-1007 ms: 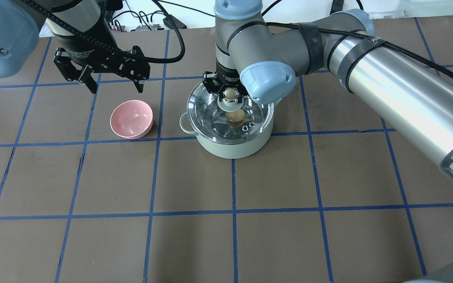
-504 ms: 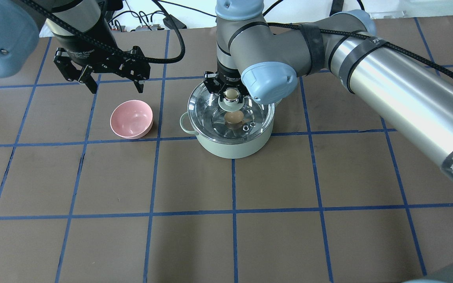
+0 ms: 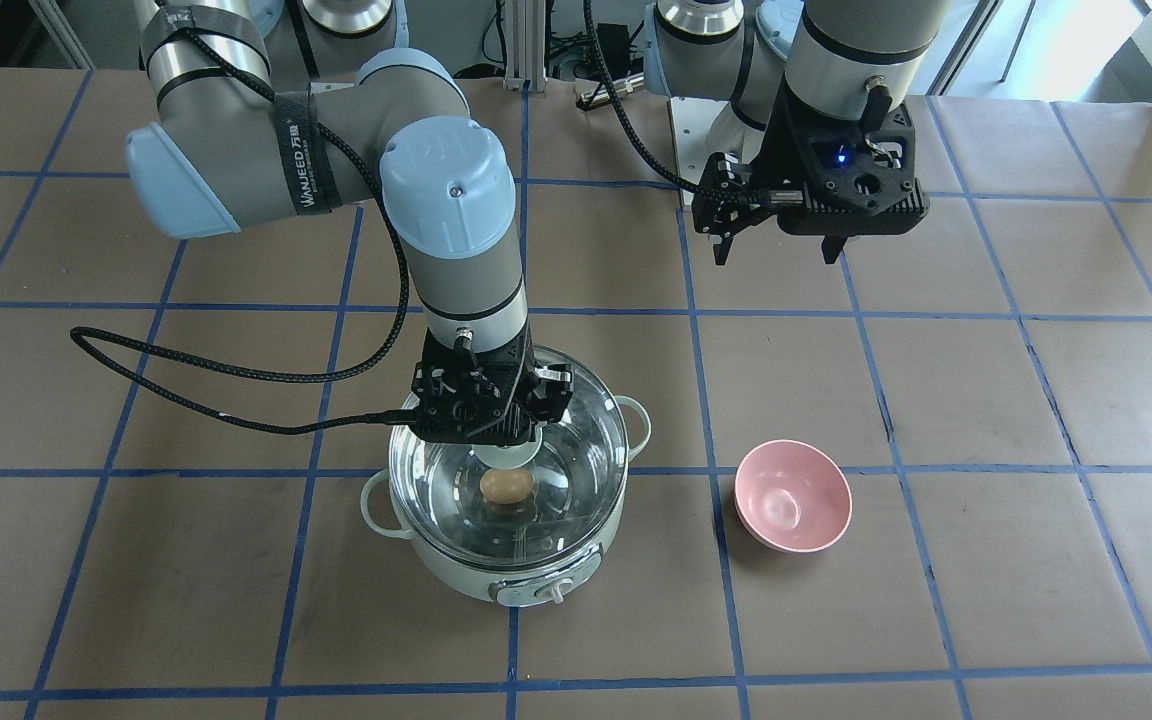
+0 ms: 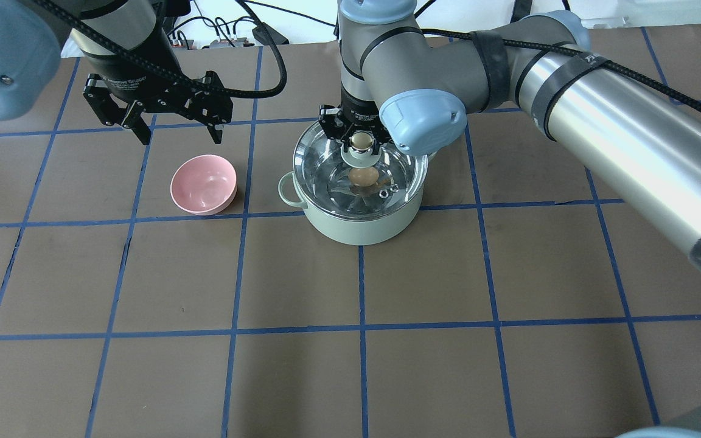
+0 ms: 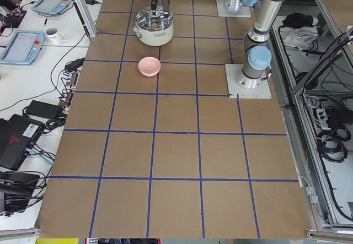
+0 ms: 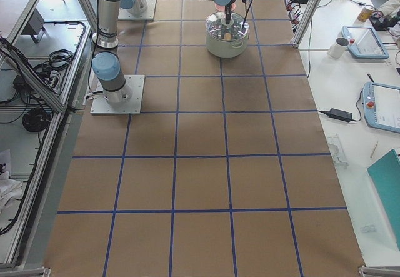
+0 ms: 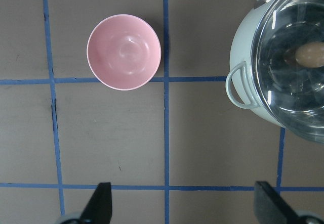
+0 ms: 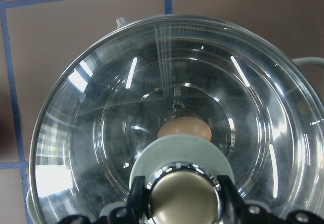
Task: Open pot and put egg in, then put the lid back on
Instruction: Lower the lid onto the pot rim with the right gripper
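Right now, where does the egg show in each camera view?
Front-facing: egg lower centre, inside the pot, under the glass lid.
Overhead: egg upper centre, inside the pot.
Exterior left: egg, tiny tan spot, top, left of centre.
Exterior right: egg, tiny tan spot, top, right of centre.
Left wrist: egg at right edge.
Right wrist: egg at centre.
Shared landmark: the mint-green pot.

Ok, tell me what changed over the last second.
The right claw, shut on the lid, carried it slightly toward the robot's right and away from the robot, over the pot. Nothing was let go. The egg inside the pot, the pink bowl and the open left claw stayed where they were.
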`<control>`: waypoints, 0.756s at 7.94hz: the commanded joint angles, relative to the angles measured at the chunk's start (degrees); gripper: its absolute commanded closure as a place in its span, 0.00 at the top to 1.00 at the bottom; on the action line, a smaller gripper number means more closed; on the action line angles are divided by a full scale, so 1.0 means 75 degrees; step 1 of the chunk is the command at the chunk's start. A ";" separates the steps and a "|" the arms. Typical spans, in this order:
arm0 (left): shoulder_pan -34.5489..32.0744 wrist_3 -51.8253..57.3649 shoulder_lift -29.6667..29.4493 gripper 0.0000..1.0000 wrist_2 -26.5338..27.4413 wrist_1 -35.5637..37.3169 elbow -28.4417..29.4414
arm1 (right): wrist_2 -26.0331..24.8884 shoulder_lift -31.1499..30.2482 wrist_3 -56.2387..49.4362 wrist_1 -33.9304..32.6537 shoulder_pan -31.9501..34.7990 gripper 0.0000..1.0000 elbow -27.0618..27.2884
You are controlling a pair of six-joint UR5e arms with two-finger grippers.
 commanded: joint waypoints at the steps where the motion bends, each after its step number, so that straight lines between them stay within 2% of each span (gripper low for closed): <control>1: 0.0000 0.0000 0.0001 1.00 0.0000 0.0000 0.0000 | 0.0017 0.0001 0.0027 -0.0014 -0.0005 0.00 -0.0004; 6: 0.0000 0.0012 0.0001 1.00 0.0000 0.0000 0.0000 | -0.0064 0.0002 -0.0138 -0.0202 -0.0005 0.00 -0.0016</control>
